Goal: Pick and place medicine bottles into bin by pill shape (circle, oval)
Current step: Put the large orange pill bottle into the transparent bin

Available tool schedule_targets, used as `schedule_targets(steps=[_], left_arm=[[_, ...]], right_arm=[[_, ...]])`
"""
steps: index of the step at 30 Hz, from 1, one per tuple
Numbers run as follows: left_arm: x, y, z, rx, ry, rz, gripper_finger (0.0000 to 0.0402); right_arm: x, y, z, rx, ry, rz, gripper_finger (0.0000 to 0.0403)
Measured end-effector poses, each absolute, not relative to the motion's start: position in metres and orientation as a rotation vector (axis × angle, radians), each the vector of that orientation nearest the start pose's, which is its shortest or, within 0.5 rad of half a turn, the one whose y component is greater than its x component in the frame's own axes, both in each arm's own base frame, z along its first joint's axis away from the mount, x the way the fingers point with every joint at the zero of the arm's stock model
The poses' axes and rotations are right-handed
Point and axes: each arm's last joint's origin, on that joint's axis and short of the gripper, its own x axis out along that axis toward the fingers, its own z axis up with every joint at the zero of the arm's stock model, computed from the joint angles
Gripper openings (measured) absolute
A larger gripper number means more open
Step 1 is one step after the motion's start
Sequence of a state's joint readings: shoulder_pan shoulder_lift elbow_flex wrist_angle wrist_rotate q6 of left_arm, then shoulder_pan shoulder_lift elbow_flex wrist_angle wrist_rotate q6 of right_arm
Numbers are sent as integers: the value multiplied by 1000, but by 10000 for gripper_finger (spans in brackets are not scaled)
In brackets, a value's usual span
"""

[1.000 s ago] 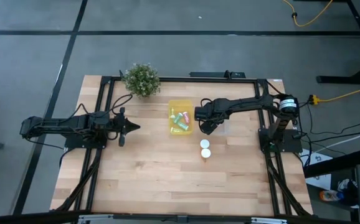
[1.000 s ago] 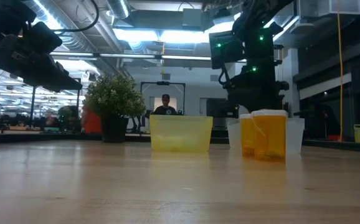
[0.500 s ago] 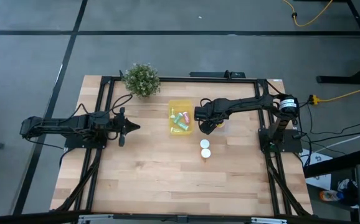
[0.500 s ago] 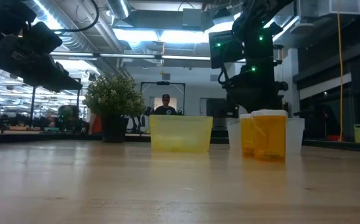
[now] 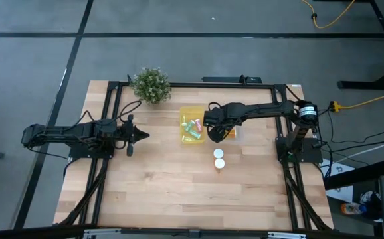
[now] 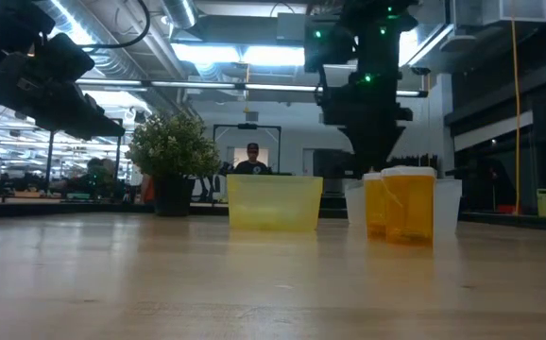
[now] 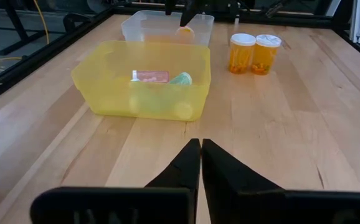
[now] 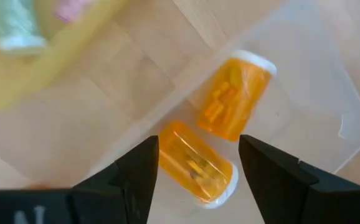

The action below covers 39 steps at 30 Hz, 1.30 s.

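My right gripper (image 8: 198, 142) is open above the left end of the clear bin (image 8: 317, 93), beside the yellow bin (image 5: 192, 125). Two translucent orange bottles with white caps (image 8: 237, 94) (image 8: 195, 163) lie on their sides on the clear bin's floor, below the gripper and apart from its fingers. Two more orange bottles (image 5: 218, 153) (image 5: 219, 162) stand upright on the table nearer the front; they also show in the left wrist view (image 7: 242, 53) (image 7: 266, 53). Pastel vials (image 7: 181, 78) lie in the yellow bin. My left gripper (image 7: 200, 146) is shut and empty, off the table at the left.
A green potted plant (image 5: 151, 84) stands at the far left of the table, behind the yellow bin. Bare wooden tabletop (image 5: 179, 192) stretches across the near half. A person (image 6: 250, 161) shows far off in the room beyond.
My right gripper has gone up and a little toward the table's left edge, nearer the yellow bin. An orange bottle now shows uncovered in the clear bin.
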State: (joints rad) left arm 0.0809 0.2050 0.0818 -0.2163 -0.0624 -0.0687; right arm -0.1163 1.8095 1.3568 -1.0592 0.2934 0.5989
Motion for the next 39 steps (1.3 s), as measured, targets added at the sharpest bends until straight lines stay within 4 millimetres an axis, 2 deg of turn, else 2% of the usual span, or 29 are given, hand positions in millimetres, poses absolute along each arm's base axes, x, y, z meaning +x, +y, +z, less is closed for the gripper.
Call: schedule_targets(steps=[9, 19, 24, 30, 39], left_arm=[[103, 10, 154, -71, 335, 153, 1], [103, 10, 154, -71, 335, 153, 18], [103, 10, 154, -71, 335, 153, 22], [103, 10, 154, -71, 335, 153, 23], [103, 10, 154, -71, 335, 154, 23]], right_arm=[[337, -12, 217, 420, 1370, -654, 225], [333, 53, 217, 448, 1344, -622, 225], [329, 78, 217, 455, 1316, -638, 225], [326, 95, 217, 535, 1238, -707, 225], [329, 112, 218, 558, 1194, -621, 225]])
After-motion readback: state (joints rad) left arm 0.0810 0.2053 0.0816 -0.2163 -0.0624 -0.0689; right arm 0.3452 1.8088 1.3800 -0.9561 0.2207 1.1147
